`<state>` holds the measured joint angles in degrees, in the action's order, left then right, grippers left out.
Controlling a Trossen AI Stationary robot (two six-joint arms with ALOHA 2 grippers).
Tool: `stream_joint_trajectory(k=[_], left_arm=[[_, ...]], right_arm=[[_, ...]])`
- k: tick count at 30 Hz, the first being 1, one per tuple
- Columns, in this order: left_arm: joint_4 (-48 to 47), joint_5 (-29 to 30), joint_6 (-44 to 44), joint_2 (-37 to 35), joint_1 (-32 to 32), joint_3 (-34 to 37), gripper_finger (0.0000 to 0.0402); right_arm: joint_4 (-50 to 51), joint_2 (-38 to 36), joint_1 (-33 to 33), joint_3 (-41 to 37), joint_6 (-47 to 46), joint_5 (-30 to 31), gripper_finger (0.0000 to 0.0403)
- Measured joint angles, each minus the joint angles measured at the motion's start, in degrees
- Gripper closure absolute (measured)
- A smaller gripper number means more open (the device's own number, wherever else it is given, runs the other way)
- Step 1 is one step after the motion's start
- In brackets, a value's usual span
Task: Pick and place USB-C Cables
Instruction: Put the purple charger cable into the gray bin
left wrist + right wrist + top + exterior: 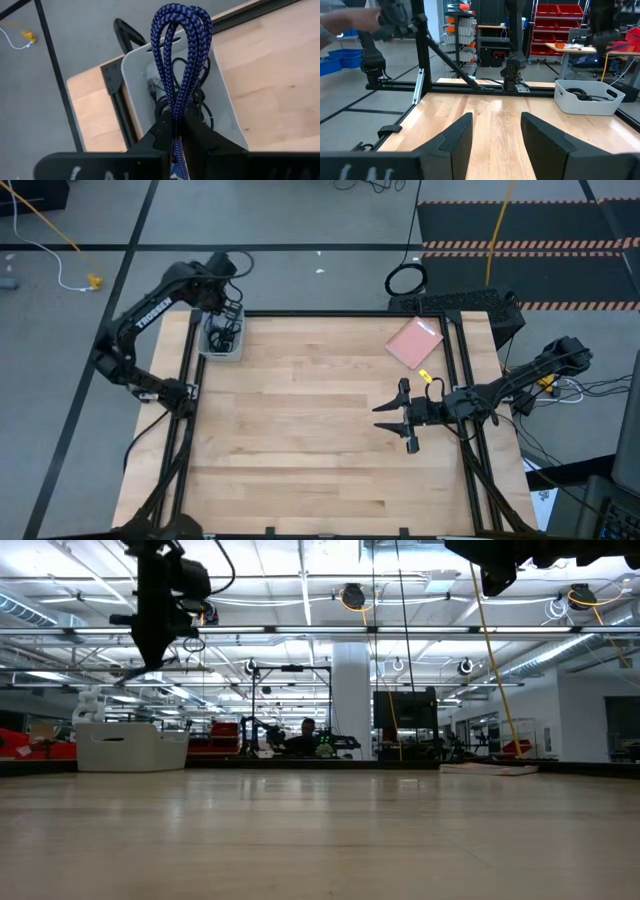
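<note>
My left gripper point(177, 125) is shut on the blue-purple braided USB-C cable point(181, 60), folded into long loops. It hovers above the white bin point(227, 107) at the table's far left corner point(220, 340). Black cables point(162, 102) lie coiled on the bin's floor. In the low view the left gripper point(155, 640) is well above the bin point(130, 748). My right gripper point(405, 420) is open and holds nothing, above the right part of the table; its fingers point(495, 135) point toward the left side. My left gripper pinches the blue-purple cable between its two fingers, gripping several strands of the folded bundle point(176, 117) side by side. The fingers point down from above, along the strands. The loops point(182, 20) reach out past the fingertips over the bin's opening, clear of the table.
A pink flat square point(413, 342) lies near the far right corner, with a small yellow piece point(425, 376) beside it. Black frame rails point(190, 380) run along the table's sides. Bare wood point(300, 410) fills the middle. The room beyond holds shelves and red bins point(555, 25).
</note>
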<state>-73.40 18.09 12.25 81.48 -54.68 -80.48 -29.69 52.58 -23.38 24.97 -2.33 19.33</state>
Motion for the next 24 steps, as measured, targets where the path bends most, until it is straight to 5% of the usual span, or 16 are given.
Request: stream_joint_trajectory(k=[8,24], left_arm=[[10.8,0.0,-0.6,-0.1,-2.2,10.4,0.0376],[20.6,-1.7,-0.3,-0.1,-3.1,18.8,0.0376]], right_arm=[[0.0,0.0,0.0,-0.4,0.0,0.0,0.0243],[0.0,0.0,0.0,-0.4,0.0,0.0,0.0243]])
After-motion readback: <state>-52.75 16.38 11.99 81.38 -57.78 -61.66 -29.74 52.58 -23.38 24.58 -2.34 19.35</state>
